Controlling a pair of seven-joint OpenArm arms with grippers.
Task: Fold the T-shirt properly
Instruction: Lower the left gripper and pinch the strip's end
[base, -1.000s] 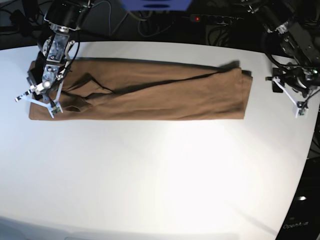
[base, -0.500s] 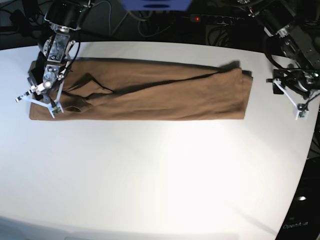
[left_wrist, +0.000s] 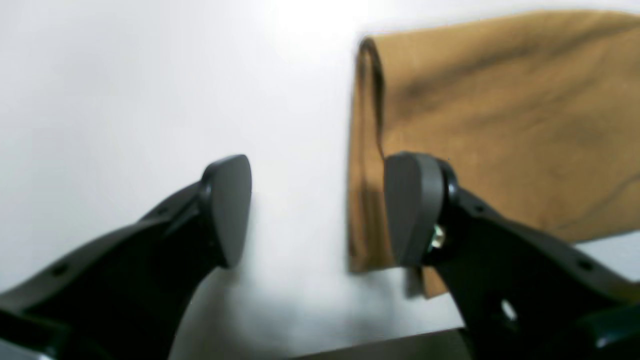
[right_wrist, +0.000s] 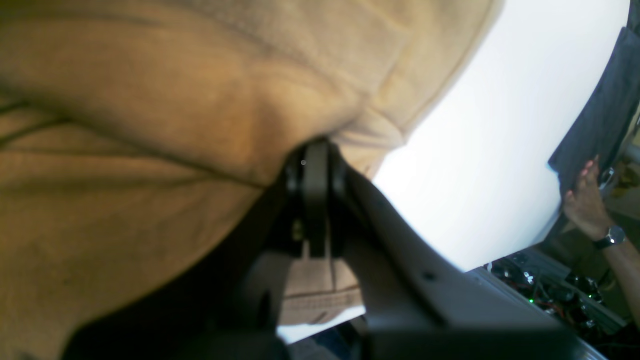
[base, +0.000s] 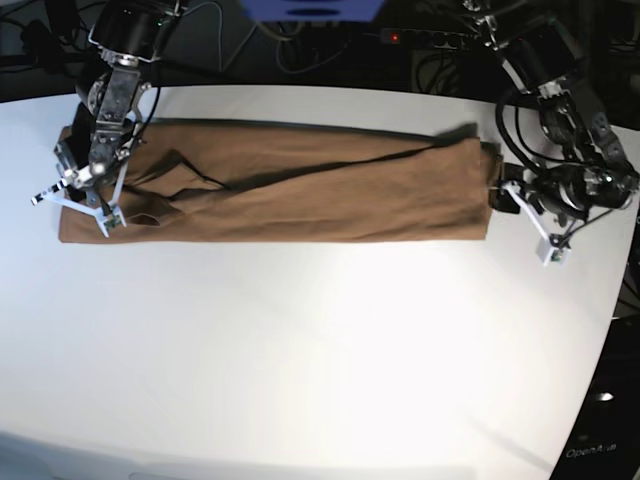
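Readable text: one mark only, "OpenArm" in pale letters, faint and blurred
Where it stands: on a dark base (base: 598, 440) off the white table (base: 320, 330), at about 4 o'clock in the overhead view
Brown shirt (base: 290, 180): plain cloth, no print or tag to read
Wrist views: no lettering, numbers or signs legible in either
Wristwatch (right_wrist: 611, 236): on a bystander's arm at 3 o'clock in the right wrist view, face too small to read
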